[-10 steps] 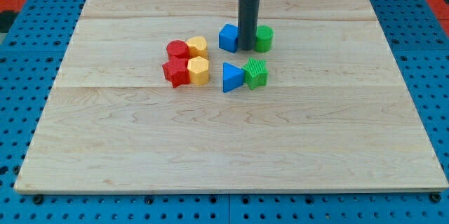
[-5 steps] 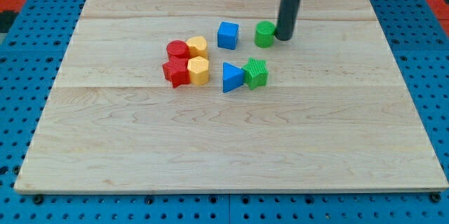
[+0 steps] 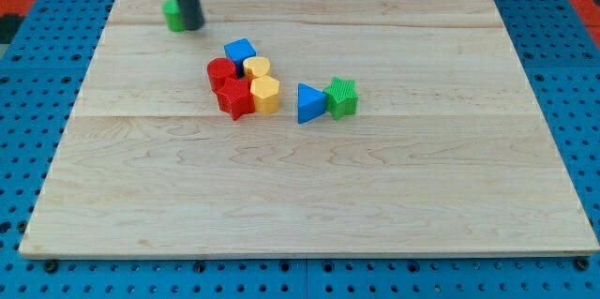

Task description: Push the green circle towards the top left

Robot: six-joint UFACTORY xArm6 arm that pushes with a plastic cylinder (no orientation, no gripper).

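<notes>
The green circle (image 3: pixel 172 14) sits near the board's top left, only its right edge hidden behind my rod. My tip (image 3: pixel 190 27) rests on the board right against the green circle's right side. The rod rises from there out of the view's top.
A cluster lies mid-board: a blue cube (image 3: pixel 240 53), a red circle (image 3: pixel 221 73), a red star (image 3: pixel 235 98), and two yellow blocks (image 3: pixel 258 67) (image 3: pixel 266 95). To the right a blue triangle (image 3: pixel 310 103) touches a green star-like block (image 3: pixel 342 97). The wooden board (image 3: pixel 375 196) lies on a blue pegboard.
My tip swept from the green circle's right side to the top left, carrying the green circle with it. The blue cube was knocked left into the red and yellow cluster.
</notes>
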